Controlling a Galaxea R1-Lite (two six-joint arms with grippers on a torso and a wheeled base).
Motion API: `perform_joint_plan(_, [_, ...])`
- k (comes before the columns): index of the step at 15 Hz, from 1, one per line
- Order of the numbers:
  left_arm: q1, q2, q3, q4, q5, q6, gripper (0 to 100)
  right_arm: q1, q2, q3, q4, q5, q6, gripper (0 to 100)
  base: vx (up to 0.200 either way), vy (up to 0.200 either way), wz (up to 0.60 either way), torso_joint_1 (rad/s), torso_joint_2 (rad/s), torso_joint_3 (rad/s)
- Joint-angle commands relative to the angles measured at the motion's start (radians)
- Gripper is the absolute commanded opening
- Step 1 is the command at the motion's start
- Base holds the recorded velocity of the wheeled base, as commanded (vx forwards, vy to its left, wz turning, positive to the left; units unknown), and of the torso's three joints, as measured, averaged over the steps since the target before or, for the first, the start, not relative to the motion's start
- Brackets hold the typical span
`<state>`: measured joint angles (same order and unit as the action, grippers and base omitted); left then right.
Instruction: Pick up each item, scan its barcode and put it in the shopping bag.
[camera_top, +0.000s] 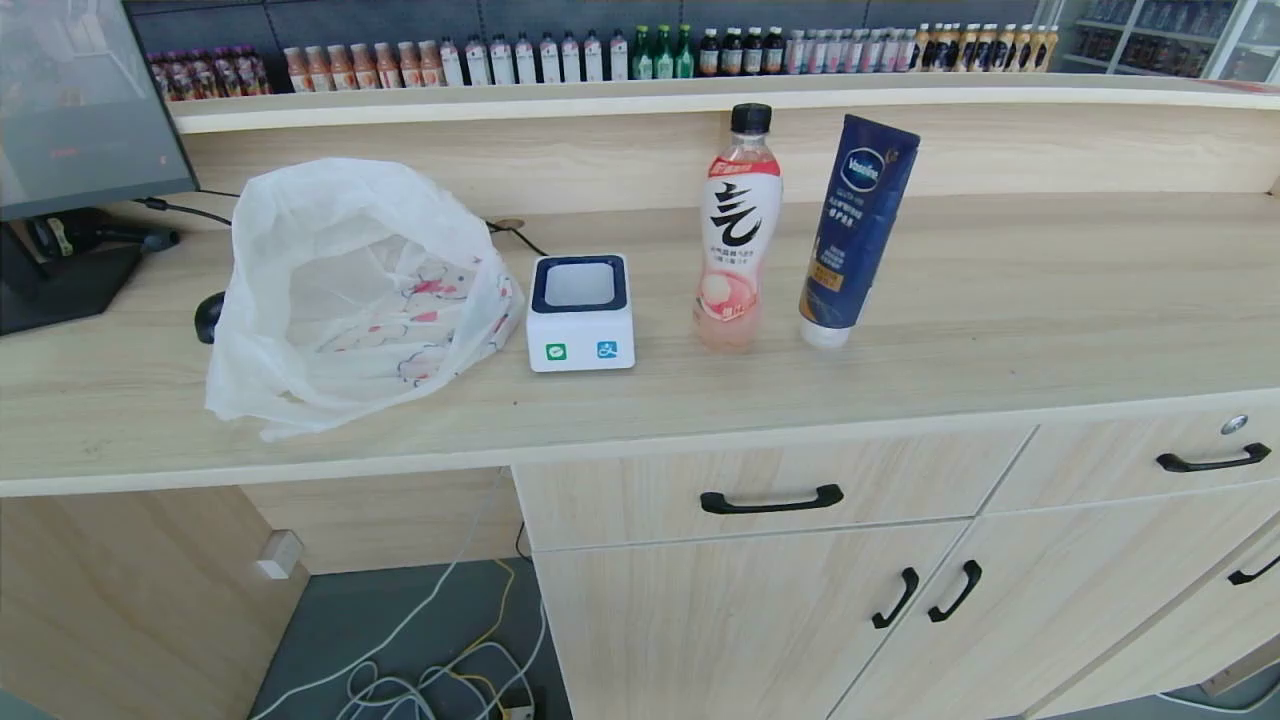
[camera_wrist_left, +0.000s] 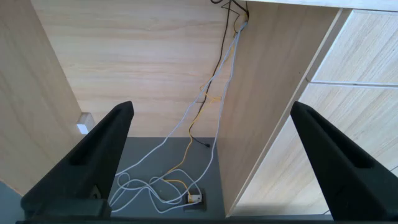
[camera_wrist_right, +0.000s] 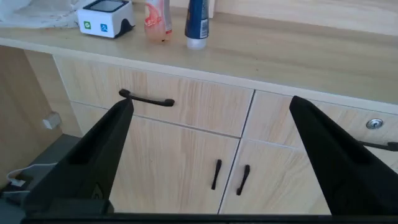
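Note:
A pink drink bottle (camera_top: 737, 228) with a black cap stands upright on the wooden counter (camera_top: 1000, 300). Just right of it a dark blue tube (camera_top: 856, 232) stands on its white cap. A white barcode scanner box (camera_top: 580, 312) sits left of the bottle, and a white plastic shopping bag (camera_top: 350, 290) lies open at the counter's left. In the right wrist view the scanner (camera_wrist_right: 104, 17), bottle (camera_wrist_right: 157, 20) and tube (camera_wrist_right: 197, 22) sit far off on the counter. My right gripper (camera_wrist_right: 208, 158) is open, just above counter level before the cabinet doors. My left gripper (camera_wrist_left: 211, 165) is open, low, facing the recess under the counter.
A monitor (camera_top: 80, 100) on a black stand and a black mouse (camera_top: 208, 317) occupy the counter's far left. A raised back ledge (camera_top: 700, 95) runs behind the items. Drawers and doors with black handles (camera_top: 771, 499) lie below. Loose cables (camera_wrist_left: 180, 180) lie on the floor under the counter.

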<state>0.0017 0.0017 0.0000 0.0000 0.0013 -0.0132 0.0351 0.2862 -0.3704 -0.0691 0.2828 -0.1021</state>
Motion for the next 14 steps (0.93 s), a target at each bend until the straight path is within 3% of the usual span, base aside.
perform_joint_plan(1, [0.0,0.0,0.0,0.0,0.0,-0.001,100,0.009,0.2,-0.071,-0.006,0.038,-0.025,100,0.0,0.0,0.0,0.0,0.0,0.0])
perform_joint_plan(14, [0.0,0.001,0.0,0.0,0.0,-0.001,100,0.287,0.728,-0.16,-0.405,0.027,-0.246,100,0.0,0.0,0.0,0.0,0.0,0.0])
